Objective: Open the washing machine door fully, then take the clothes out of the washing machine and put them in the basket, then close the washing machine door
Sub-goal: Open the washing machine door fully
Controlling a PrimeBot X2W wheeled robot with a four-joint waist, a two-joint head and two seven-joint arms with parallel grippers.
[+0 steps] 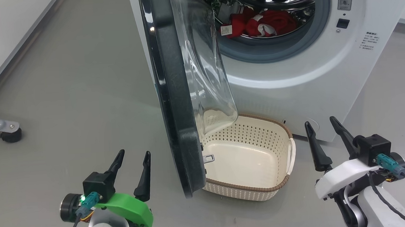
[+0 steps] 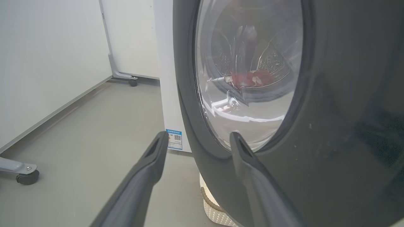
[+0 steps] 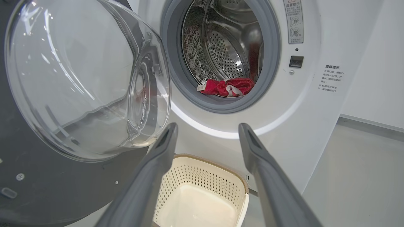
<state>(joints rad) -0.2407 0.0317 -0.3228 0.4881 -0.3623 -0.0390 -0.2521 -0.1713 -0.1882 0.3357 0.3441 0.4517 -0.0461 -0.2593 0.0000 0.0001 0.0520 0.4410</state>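
The washing machine (image 1: 292,68) (image 3: 300,110) stands ahead with its door (image 1: 177,104) (image 3: 79,88) (image 2: 331,126) swung out towards me, roughly edge-on in the head view. Red clothes (image 1: 264,23) (image 3: 228,87) lie at the bottom of the steel drum; through the door glass they show too (image 2: 249,78). The cream basket (image 1: 262,152) (image 3: 233,183) sits on the floor in front of the machine, partly under the door. My left gripper (image 1: 133,157) (image 2: 197,135) is open, left of the door's outer face. My right gripper (image 1: 322,124) (image 3: 206,126) is open, right of the basket.
A white wall with a grey skirting (image 1: 12,48) runs along the left. A grey wheeled leg with a black caster (image 1: 11,135) (image 2: 27,176) stands on the floor at far left. Another caster (image 2: 133,82) sits by the back wall.
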